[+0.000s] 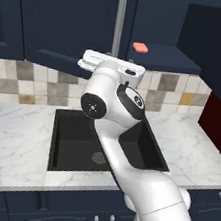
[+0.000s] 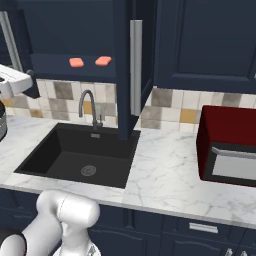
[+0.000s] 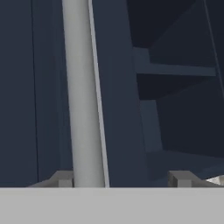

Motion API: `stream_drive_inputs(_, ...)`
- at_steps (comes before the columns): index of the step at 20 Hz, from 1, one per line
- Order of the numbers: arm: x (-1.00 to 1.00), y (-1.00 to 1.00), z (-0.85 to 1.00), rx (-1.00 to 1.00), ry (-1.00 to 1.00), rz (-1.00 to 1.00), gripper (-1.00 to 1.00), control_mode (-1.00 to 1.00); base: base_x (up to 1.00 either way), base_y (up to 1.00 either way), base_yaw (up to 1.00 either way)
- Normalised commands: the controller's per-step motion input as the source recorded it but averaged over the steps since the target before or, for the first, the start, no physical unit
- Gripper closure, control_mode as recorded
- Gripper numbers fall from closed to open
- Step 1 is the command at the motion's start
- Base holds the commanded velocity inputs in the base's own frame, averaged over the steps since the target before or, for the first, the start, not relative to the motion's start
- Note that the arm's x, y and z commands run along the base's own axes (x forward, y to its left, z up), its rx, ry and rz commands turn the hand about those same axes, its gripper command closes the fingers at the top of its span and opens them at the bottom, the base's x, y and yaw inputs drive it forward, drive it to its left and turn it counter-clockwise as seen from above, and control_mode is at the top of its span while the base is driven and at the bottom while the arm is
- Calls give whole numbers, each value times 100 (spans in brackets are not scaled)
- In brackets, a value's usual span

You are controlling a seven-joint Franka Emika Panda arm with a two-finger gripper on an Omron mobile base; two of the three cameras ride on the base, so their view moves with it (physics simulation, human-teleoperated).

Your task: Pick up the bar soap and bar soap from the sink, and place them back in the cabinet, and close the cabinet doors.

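Claw (image 3: 120, 179) | jaws apart, gripping nothing | door handle (image 3: 83, 92) between tips, nearer left one

A home kitchen: a black sink (image 2: 75, 155) with a curved faucet (image 2: 89, 107) set in a marble counter (image 2: 165, 170) at frame centre, tiled backsplash (image 1: 31, 82) behind, navy cabinets (image 1: 62, 14) above and below.
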Motion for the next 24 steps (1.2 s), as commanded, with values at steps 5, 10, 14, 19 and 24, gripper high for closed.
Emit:
stream_drive_inputs(5, 61, -7, 0, 0, 0, 0, -100, -100, 0, 0, 0)
stream_drive_inputs(10, 44, -8, 0, 0, 0, 0, -100, -100, 0, 0, 0)
stream_drive_inputs(14, 26, -24, 0, 0, 0, 5, -100, -100, 0, 0, 0)
stream_drive_inputs(19, 29, -20, 0, 0, 0, 9, -100, -100, 0, 0, 0)
stream_drive_inputs(24, 37, -1, 0, 0, 0, 6, -100, -100, 0, 0, 0)
